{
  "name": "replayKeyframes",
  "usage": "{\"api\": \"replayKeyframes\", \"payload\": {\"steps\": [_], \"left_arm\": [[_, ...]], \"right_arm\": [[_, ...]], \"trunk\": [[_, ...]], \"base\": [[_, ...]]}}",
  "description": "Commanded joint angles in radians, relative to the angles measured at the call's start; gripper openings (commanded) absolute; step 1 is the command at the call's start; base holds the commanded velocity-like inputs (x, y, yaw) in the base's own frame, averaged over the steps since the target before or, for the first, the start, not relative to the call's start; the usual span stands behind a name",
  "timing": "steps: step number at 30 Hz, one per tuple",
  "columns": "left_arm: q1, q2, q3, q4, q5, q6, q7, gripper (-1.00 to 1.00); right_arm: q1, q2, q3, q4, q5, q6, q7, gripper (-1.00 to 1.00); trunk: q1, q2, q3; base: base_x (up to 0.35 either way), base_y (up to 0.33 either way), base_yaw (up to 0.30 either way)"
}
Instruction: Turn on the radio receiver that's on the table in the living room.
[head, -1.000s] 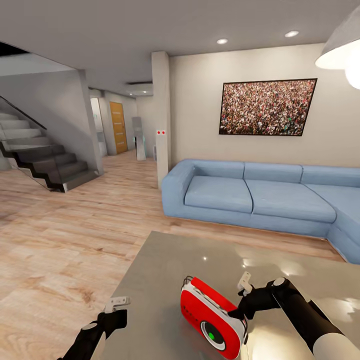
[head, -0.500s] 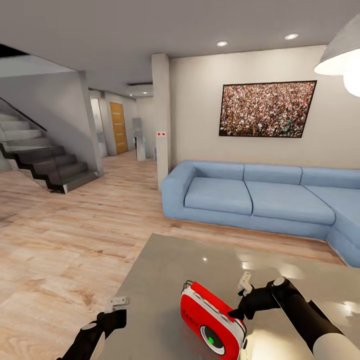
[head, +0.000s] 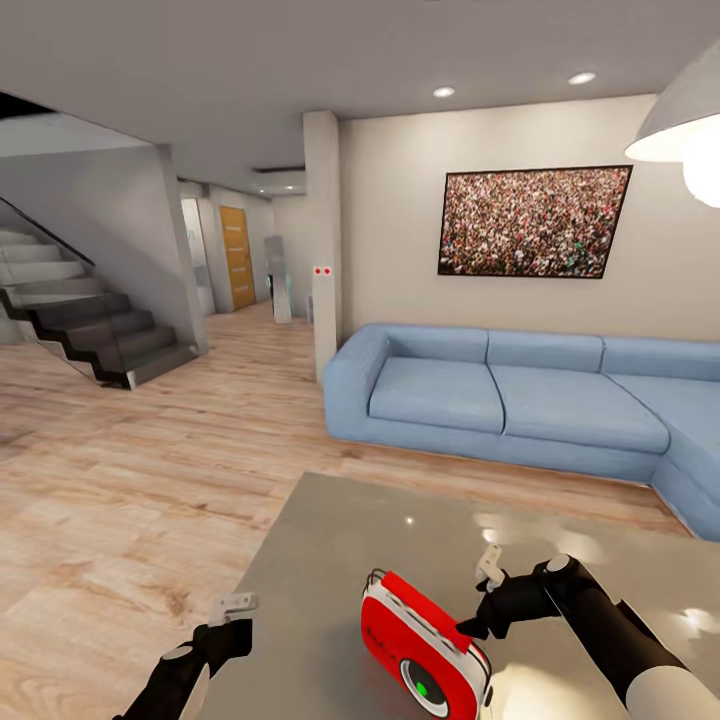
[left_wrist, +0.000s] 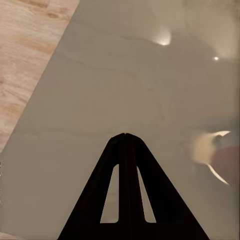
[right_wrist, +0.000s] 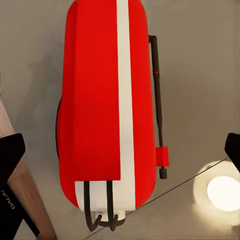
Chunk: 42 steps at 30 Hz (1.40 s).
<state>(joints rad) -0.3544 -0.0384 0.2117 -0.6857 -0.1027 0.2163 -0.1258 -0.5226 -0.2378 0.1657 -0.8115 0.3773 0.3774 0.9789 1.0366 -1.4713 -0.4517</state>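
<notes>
- While a green light shows at the centre of its round front dial, the radio receiver (head: 425, 657) stands upright on the glossy grey table (head: 330, 560), near the table's front edge in the head view.
- The right gripper (head: 478, 603) sits just beside the radio's right end, its black arm reaching in from the lower right; from the right wrist camera its two fingertips stand wide apart at opposite edges of the picture, with the radio (right_wrist: 106, 110) between them and untouched, so the jaws are open.
- From that wrist camera the radio shows its red body, a white trim stripe along its length and a thin dark antenna along one side.
- The left gripper (head: 237, 604) hovers over the table's left edge, well apart from the radio; the left wrist camera shows its two black fingers (left_wrist: 126, 145) pressed together at the tips, closed on nothing, above the bare grey tabletop (left_wrist: 125, 85).
- Behind the table stand a light blue sectional sofa (head: 520, 400), a framed crowd picture (head: 533, 221) on the wall and a staircase (head: 80, 320) on the left, over a light wood floor (head: 140, 470).
</notes>
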Motion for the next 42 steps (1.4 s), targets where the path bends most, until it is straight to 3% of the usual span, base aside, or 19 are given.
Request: {"api": "replayKeyframes", "payload": {"steps": [1, 8, 22, 31, 42], "left_arm": [[0.0, 0.0, 0.0, 0.0, 0.0, 0.0, 0.0, -1.0], [0.0, 0.0, 0.0, 0.0, -0.001, 0.0, 0.0, -1.0], [0.0, -0.001, 0.0, 0.0, -0.002, 0.0, 0.0, -1.0], [0.0, -0.001, 0.0, 0.0, -0.002, 0.001, 0.0, -1.0], [0.0, -0.002, 0.0, 0.0, 0.0, 0.0, 0.0, -1.0]], "right_arm": [[0.0, 0.0, 0.0, 0.0, 0.0, 0.0, 0.0, 1.0], [0.0, 0.0, 0.0, 0.0, 0.001, 0.0, 0.0, 1.0], [0.0, 0.0, -0.001, 0.0, 0.002, -0.002, -0.003, 1.0], [0.0, 0.0, -0.002, 0.001, 0.003, -0.008, -0.086, 1.0], [0.0, 0.0, -0.001, 0.0, 0.003, -0.003, -0.097, 1.0]], "trunk": [[-0.004, 0.007, 0.003], [-0.031, 0.056, 0.025], [-0.084, 0.154, 0.069], [-0.119, 0.217, 0.097], [-0.161, 0.294, 0.132]], "base": [[0.0, 0.0, 0.0], [-0.052, -0.017, 0.0], [-0.286, -0.124, 0.0], [-0.302, -0.133, 0.0], [-0.231, -0.098, 0.0]]}}
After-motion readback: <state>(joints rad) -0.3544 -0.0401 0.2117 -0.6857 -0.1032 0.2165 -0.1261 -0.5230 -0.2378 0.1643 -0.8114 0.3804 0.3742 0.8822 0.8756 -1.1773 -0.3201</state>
